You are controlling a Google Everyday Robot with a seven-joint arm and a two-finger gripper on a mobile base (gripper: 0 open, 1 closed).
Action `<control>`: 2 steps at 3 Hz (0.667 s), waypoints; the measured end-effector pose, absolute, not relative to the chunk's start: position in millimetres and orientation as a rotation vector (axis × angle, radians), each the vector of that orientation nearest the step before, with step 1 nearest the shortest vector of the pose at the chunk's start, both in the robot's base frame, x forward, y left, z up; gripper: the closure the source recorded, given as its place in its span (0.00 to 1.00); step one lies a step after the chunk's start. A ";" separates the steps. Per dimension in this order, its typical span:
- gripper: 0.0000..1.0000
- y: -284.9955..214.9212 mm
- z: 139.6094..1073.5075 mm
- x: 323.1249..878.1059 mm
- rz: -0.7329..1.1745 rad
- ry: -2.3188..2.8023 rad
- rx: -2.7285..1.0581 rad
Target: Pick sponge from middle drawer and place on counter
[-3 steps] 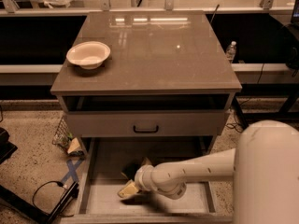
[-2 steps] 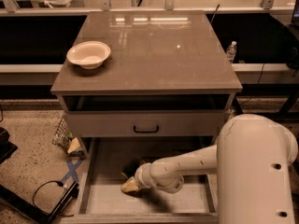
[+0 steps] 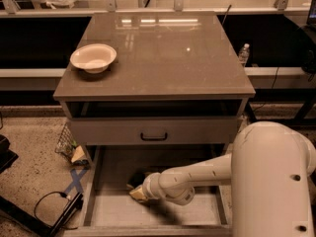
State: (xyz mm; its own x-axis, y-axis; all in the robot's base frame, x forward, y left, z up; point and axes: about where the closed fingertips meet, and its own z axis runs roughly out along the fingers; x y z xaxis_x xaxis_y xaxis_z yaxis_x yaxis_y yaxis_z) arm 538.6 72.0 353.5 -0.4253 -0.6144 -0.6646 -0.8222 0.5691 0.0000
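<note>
Closest to you, the robot's white body fills the lower right, and its arm reaches leftward from it into the open drawer. The gripper sits low over the drawer floor, left of centre. The sponge is right at its tip, showing as something dark between the gripper's yellow fingers. Whether the jaws are apart or clamped on it you cannot tell, because the wrist hides that end.

What matters here is that the sponge lies at the far left end of the arm's reach, in line with the wrist and not off to one side. Too little of it shows for you to read its long axis.

Just beyond and above is a closed drawer front with a black handle, then the desk over it. Any lift probably has to come out toward you before it rises, or it risks catching that front. On the desk, a bowl sits near the left edge, with bare surface to its right.
</note>
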 end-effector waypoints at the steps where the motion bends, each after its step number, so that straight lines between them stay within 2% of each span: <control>1: 0.96 72.0 355.8 538.6 0.435 2.181 -1.143; 2: 1.00 67.9 363.6 534.5 0.452 2.175 -1.150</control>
